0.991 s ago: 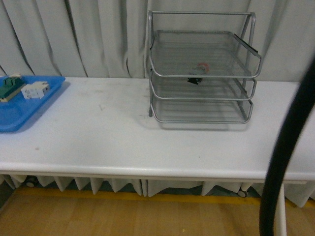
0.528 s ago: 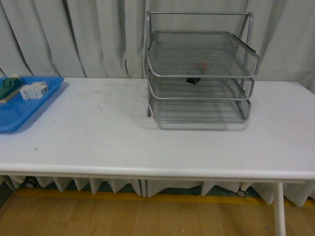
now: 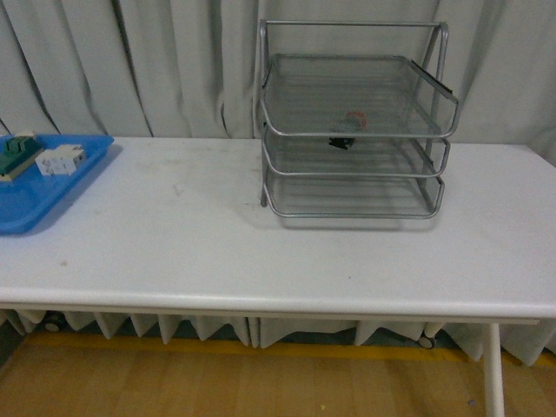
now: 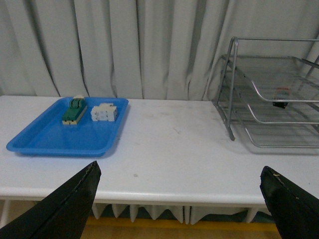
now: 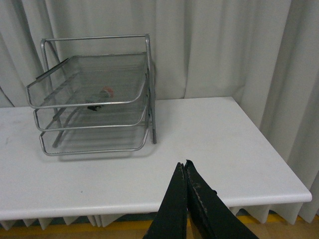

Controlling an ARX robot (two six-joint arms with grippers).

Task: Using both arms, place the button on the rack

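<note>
Button (image 3: 350,129): lodged inside the rack (image 3: 354,122), seen through the mesh between top and middle tiers. Rack: set on the counter (image 3: 217,252). Left hand (image 4: 179,199): spread wide apart, empty. Right hand (image 5: 185,169): pressed together, empty.

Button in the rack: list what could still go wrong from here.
1. The button lies in the rack seen only through mesh; which tier holds it, and how steadily, I cannot tell, so a knock might roll it.
2. The rack sits between both arms; a sweeping retreat by the open left gripper or shut right gripper could bump it.
</note>
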